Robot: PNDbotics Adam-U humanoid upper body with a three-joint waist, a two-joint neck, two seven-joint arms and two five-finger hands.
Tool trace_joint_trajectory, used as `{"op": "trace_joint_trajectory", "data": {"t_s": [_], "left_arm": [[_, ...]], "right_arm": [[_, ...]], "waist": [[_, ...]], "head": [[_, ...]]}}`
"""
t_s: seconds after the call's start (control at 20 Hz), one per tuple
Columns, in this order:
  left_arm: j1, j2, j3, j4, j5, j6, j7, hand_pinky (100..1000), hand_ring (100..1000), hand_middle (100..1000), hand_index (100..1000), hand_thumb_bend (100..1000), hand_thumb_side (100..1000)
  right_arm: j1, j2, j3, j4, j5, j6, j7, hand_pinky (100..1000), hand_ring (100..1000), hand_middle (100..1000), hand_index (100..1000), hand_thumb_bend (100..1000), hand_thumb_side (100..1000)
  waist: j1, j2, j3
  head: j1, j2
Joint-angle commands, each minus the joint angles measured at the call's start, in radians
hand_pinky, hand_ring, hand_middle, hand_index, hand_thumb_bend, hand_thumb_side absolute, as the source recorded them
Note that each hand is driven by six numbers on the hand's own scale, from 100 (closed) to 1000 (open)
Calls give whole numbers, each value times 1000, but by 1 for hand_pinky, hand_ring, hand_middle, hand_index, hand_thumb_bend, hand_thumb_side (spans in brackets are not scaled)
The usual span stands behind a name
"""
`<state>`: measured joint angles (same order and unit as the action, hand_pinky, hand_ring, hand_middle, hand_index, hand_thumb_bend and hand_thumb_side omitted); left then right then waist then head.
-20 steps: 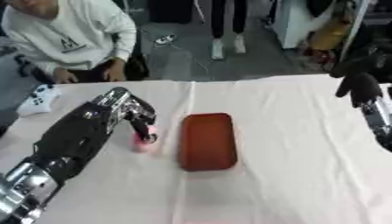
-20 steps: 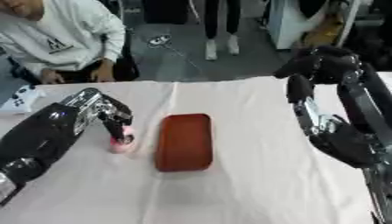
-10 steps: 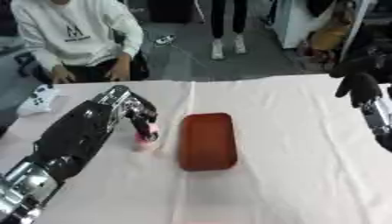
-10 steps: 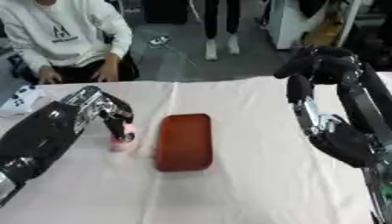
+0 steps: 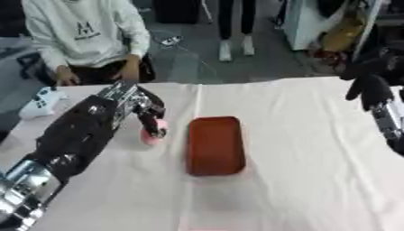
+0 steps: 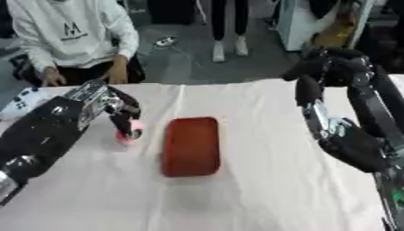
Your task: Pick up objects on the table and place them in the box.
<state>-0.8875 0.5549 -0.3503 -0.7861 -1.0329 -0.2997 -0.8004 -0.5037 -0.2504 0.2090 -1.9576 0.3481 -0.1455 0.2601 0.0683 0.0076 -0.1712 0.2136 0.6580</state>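
Left hand (image 5: 130,106) has its fingers (image 5: 152,125) curled around a small pink object (image 5: 151,135) held just above the counter (image 5: 300,149), just left of the red box (image 5: 214,144). Right hand (image 6: 315,74) hangs raised, fingers curled, holding nothing. Recommended: confirm the pinch before lifting higher, then carry the object clear over the box rim.

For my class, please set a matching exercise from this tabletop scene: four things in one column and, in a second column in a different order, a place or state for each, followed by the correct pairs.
Column 1:
1. left hand
2. right hand
3. red-brown box
4. small pink object

Column 2:
A. lies in the middle of the white cloth, holding nothing
B. raised above the right side of the table, fingers curled, holding nothing
C. fingers reach down onto the pink thing
D. is held above the cloth just left of the box

Pairs: 1-C, 2-B, 3-A, 4-D
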Motion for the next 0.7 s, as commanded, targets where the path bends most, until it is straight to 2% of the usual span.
{"op": "trace_joint_trajectory", "data": {"t_s": [0.05,0.7], "left_arm": [[-29,37,-2,-32,27,-105,-107,100,100,118,416,100,602],[-60,9,-39,-97,155,-118,-107,100,100,116,418,100,589]], "right_arm": [[-10,-8,-4,-10,2,2,-1,245,433,570,656,100,749],[-12,-3,-2,-11,1,2,1,245,433,570,657,100,749]], "waist": [[-1,-16,1],[0,-16,-5]], "head": [[13,1],[13,-8]]}}
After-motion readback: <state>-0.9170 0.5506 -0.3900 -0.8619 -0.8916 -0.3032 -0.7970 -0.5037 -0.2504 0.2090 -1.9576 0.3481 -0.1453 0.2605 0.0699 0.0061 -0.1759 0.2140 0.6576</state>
